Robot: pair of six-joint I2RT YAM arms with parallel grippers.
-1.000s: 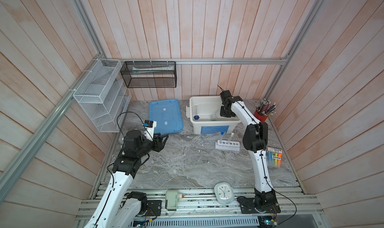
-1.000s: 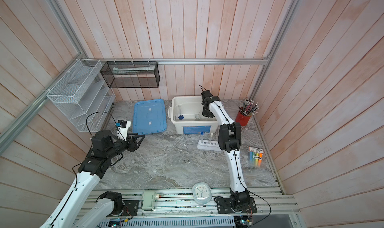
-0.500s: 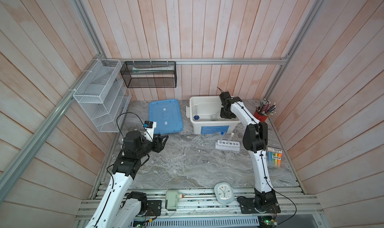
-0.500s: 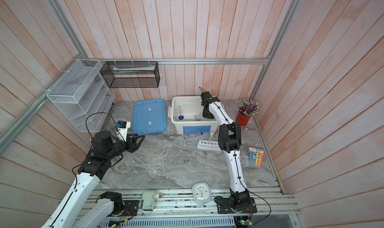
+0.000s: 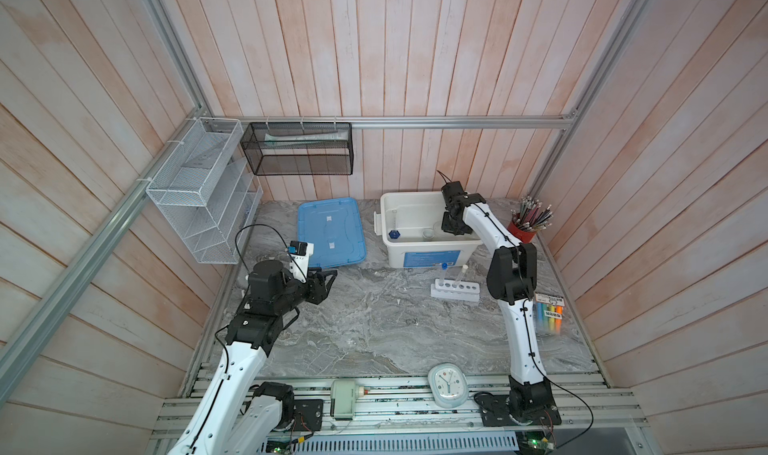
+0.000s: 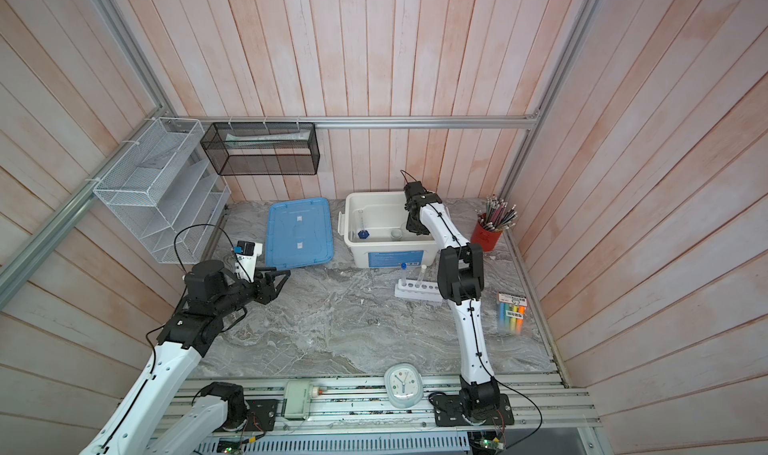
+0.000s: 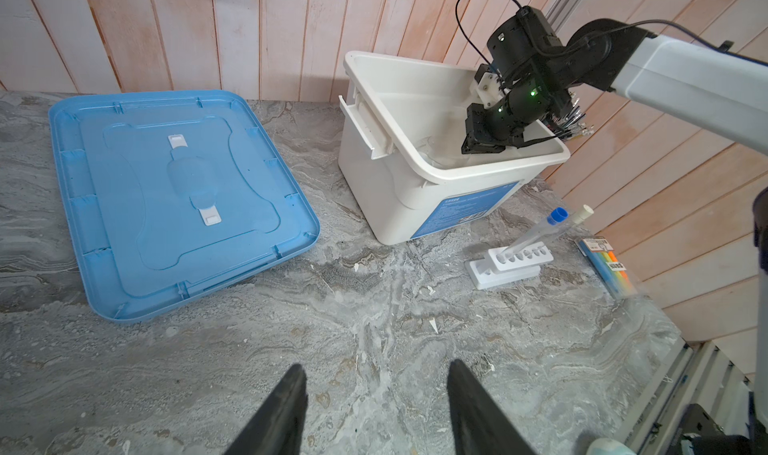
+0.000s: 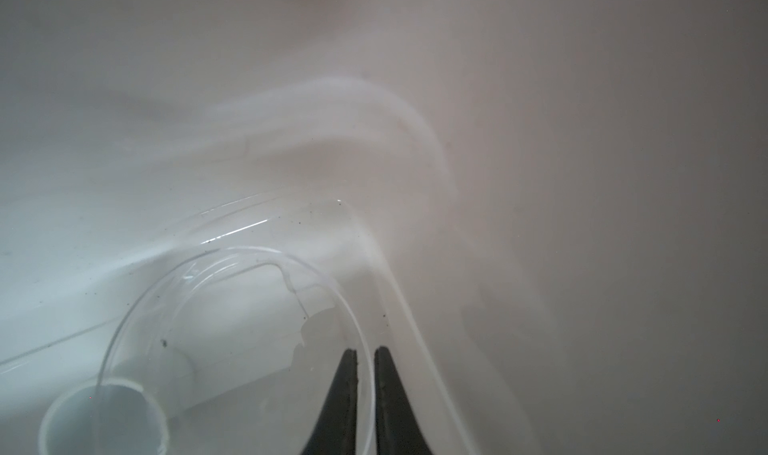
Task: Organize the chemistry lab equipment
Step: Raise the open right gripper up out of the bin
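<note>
My right gripper [image 8: 365, 351] reaches down into the white bin [image 5: 415, 195]. Its two fingers stand close together, one on each side of the thin rim of the clear round glass vessel [image 8: 232, 291], which rests low in the bin. A small white bowl [image 8: 104, 419] sits beside the vessel, and a blue-based clear cylinder [image 5: 394, 233] stands at the bin's other end. In front of the bin, the white rack [image 5: 455, 291] holds a blue-capped tube [image 5: 444, 272] and a white-capped tube [image 5: 460, 276]. My left gripper [image 7: 376, 374] hovers open and empty over bare tabletop.
The bin's blue lid [image 5: 332, 232] lies flat to the bin's left. A red cup of pencils [image 5: 525, 230] stands at the back right, with a pack of markers [image 5: 548, 316] near the right edge. A pale oval clock [image 5: 448, 384] sits at the front rail. Wire shelves hang at the back left.
The right wrist has shifted very slightly inside the bin. The left arm has not moved.
</note>
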